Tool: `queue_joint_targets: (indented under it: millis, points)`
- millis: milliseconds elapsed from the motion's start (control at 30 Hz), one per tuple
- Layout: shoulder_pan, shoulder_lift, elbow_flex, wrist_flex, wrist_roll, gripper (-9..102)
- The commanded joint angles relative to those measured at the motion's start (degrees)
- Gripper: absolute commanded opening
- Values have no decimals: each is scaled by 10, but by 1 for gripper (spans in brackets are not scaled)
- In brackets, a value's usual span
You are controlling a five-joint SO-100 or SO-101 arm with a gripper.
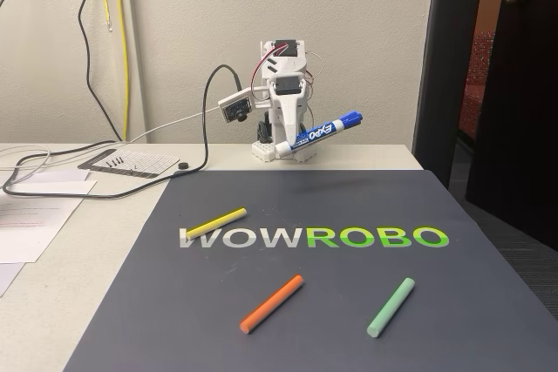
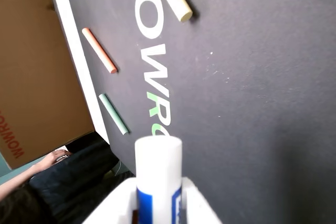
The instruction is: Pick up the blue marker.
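White-barrelled marker: the blue marker [image 1: 321, 132] tilted, lifted above the mat's [image 1: 261, 337] far edge (cap end higher).
Gripper [image 1: 288, 147]: fingers clamped on its barrel.

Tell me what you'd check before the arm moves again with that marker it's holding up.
1. Blue marker is off the mat, in the gripper: ok.
2. Grip sits near the marker's white end, so most of it overhangs and it tilts: not ok; it may slip.
3. Fingers sit on both sides of the barrel in the wrist view: ok.
4. Yellow stick, orange stick and green stick lie on the mat, apart from the arm: ok.
5. Person's arm beyond the mat's edge: cannot tell if out of reach.
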Motion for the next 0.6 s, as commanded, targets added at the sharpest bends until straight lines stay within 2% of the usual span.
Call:
queue_joint_targets:
  millis: [0,567]
  points:
    - [4,33,-6,-2,-6,0]
    - [4,33,-3,-7,-8,0]
